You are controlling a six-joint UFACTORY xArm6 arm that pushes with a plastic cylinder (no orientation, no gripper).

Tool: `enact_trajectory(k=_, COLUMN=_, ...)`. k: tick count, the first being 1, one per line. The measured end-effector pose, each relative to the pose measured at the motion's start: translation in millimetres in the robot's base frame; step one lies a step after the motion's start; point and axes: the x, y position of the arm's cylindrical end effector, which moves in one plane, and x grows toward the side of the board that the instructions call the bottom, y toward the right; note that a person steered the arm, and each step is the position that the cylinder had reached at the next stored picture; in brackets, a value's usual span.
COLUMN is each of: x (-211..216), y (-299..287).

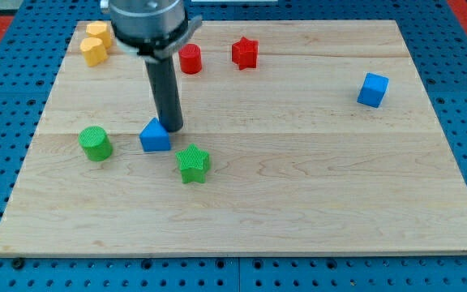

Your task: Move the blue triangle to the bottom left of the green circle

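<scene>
Nearest the view's bottom, we see the bare front edge of the wooden board [242, 235], and just above it the green star [193, 163] lies a little left of centre. Up and to the left of that star sits the blue triangle [155, 136], with the green circle [96, 143] well to its left at about the same height, so the triangle is beside the circle on the right rather than below it. Our tip [172, 128] is down on the board at the triangle's upper right corner, touching it or very nearly so; being a plain rod, it grips nothing. Farther off, the blue cube [372, 89] stands alone at the view's right. Along the far edge we find the red cylinder [190, 59] and red star [245, 53] near each other, and two yellow blocks [95, 45] touching at the top left corner.
</scene>
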Motion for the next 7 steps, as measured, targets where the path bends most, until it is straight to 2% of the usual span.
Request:
enact_trajectory(k=1, x=32, y=-32)
enact_trajectory(k=2, x=43, y=-92)
enact_trajectory(k=3, x=56, y=-113)
enact_trajectory(k=4, x=55, y=-68)
enact_trajectory(k=5, x=109, y=-18)
enact_trajectory(k=6, x=96, y=123)
enact_trajectory(k=7, x=33, y=251)
